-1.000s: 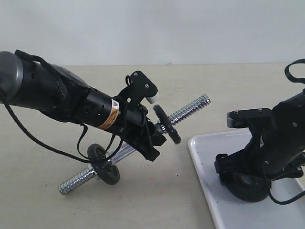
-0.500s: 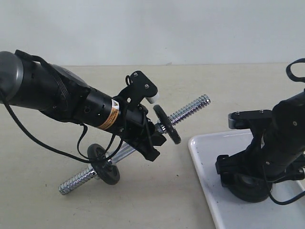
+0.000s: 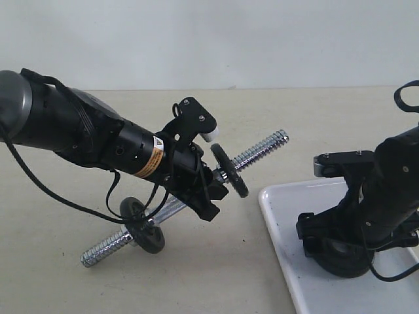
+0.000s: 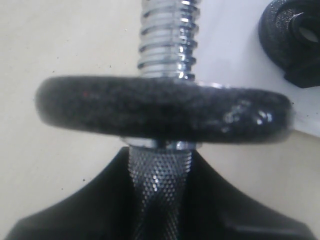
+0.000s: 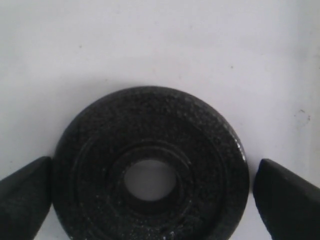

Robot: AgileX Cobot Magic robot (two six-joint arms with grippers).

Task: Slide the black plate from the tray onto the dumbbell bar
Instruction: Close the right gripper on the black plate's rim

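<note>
While the left arm has not stirred over the last second: the right arm has shifted slightly sideways over the tray (image 3: 270, 208) — a small move, closing on the pick-up.
Right claw (image 5: 155, 192): spread, with a finger on each side of the black plate (image 5: 100, 165). One finger is at the rim, the other just apart, and it is not yet pinching.
Black plate: flat on the tray at the near right, centre hole facing up.
Left claw (image 3: 208, 185): pinching the dumbbell bar (image 3: 262, 149) at its knurled middle.
Dumbbell bar: tilted, free threaded end raised toward the tray, with a small black disc (image 3: 229, 171) already on it.
Meaning: the grasp looks imminent — lifting and threading remain.
</note>
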